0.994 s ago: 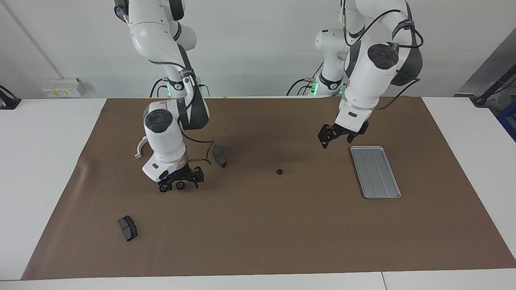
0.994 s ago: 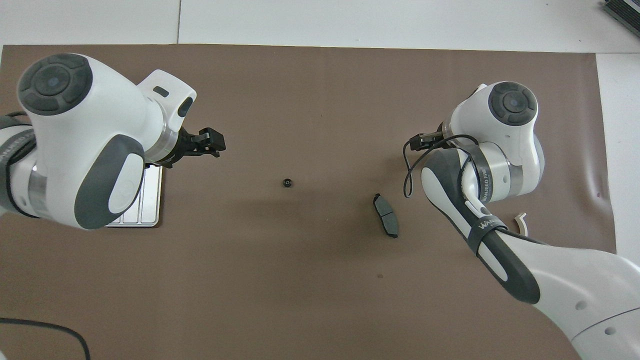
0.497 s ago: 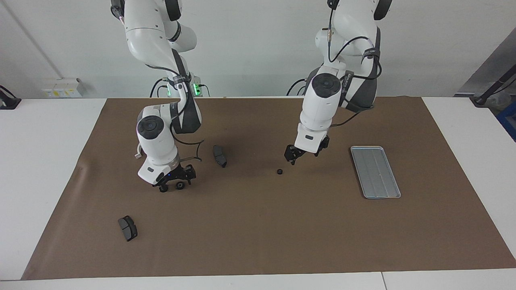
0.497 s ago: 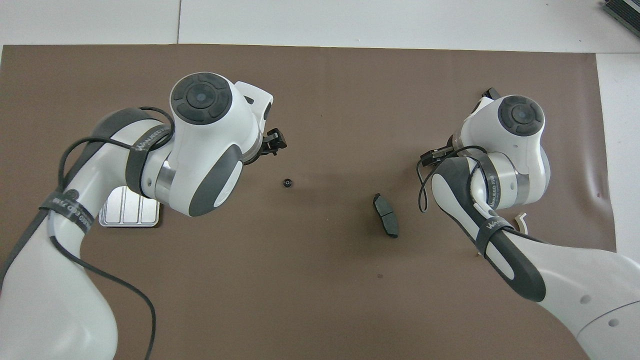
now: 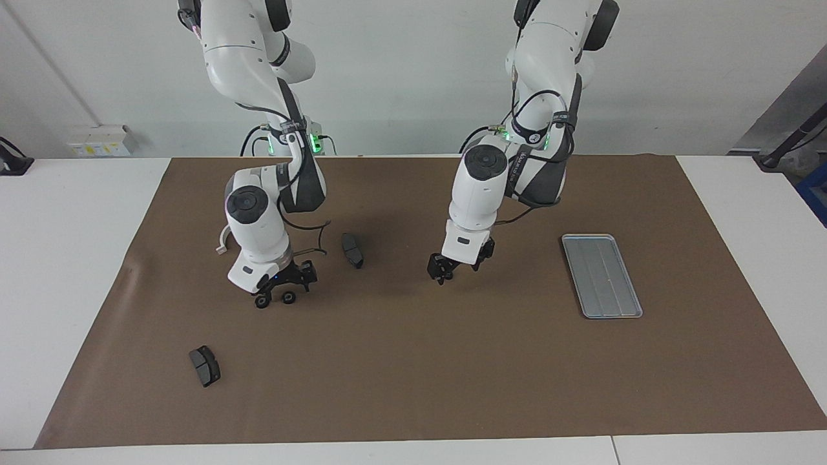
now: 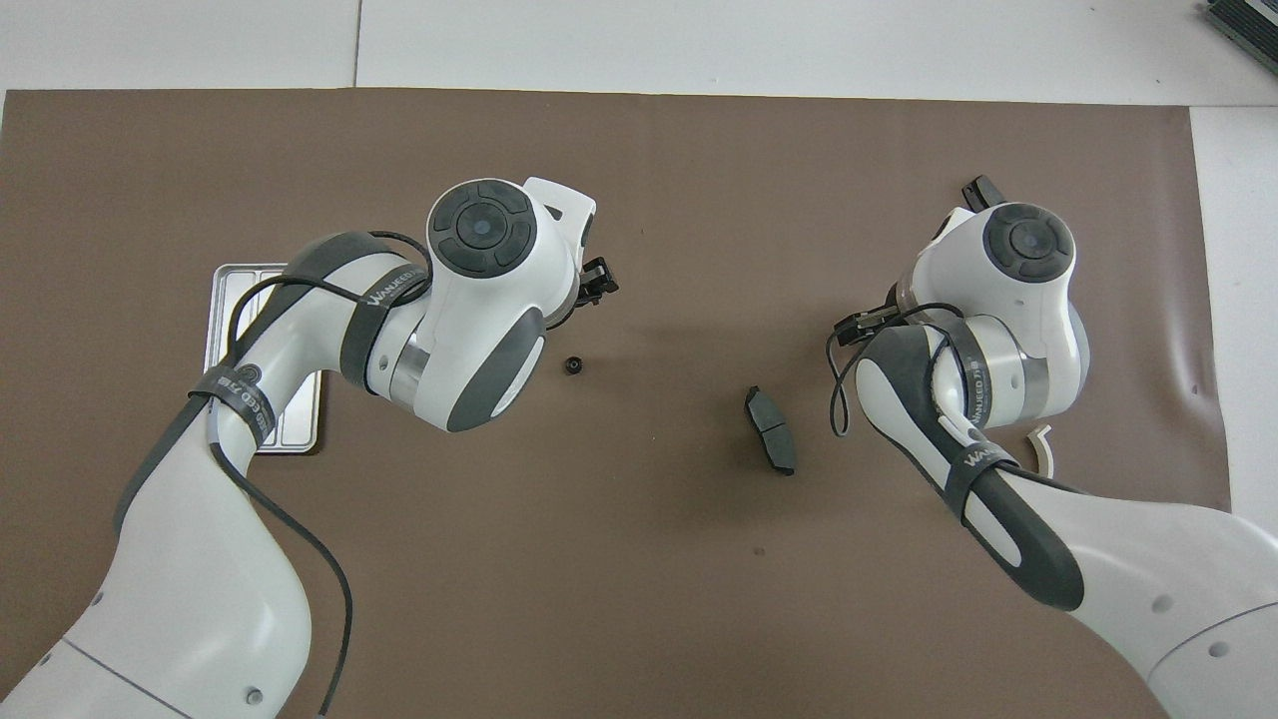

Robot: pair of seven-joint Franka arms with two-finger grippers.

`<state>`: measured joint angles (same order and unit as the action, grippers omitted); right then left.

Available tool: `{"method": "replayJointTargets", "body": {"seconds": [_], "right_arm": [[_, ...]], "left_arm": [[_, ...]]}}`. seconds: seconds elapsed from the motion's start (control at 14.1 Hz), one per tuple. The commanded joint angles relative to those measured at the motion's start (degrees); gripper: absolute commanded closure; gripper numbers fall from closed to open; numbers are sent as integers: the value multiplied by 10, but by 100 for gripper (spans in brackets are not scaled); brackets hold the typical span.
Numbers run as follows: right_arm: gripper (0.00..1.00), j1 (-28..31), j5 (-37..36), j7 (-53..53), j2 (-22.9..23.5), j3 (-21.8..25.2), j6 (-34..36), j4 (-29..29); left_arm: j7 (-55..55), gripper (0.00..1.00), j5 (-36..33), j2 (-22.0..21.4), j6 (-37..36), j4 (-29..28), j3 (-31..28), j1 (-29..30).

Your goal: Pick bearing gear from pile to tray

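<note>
Take the bearing ring [image 6: 573,365] as the centre of your clock, with twelve pointing away from the robots. It lies alone on the brown mat [image 5: 413,374], and nothing is holding it.

The tray [image 6: 232,300] is at nine o'clock, well apart, toward the left arm's end. Part of it is under the left arm. The bare part shows no parts in it.

The left gripper [image 5: 442,271] hangs low over the mat, just beside the ring. From the facing camera it covers the ring. From above you see the ring free, at about seven o'clock of the gripper tip. Its fingers are spread and pinch nothing.

One grey brake pad [image 6: 770,429] lies at four o'clock, the white bracket [image 6: 1041,444] farther out near the same hour. A second pad [image 5: 205,365] lies around two o'clock.

The right gripper [image 5: 284,290] is low over the mat near the bracket. It is spread.
</note>
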<state>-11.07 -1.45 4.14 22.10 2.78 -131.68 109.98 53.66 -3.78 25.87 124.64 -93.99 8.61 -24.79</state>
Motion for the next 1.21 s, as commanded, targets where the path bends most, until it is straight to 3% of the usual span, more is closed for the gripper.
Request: {"method": "replayJointTargets", "body": {"seconds": [0.0,0.21,0.57,1.14], "right_arm": [[37,4,-4,9,-25,-4,-10,35],[38,4,-3,8,-27,-4,-10,39],[38,11,5,8,-25,-4,-31,39],[38,11,27,10,-23,-4,-38,39]], "left_arm": [[15,5,-16,-3,30,-37,-9,-19],[16,7,-19,-7,67,-87,-10,-34],[26,9,-19,-16,90,-124,-10,-37],[23,19,-20,-18,119,-131,-10,-36]]}}
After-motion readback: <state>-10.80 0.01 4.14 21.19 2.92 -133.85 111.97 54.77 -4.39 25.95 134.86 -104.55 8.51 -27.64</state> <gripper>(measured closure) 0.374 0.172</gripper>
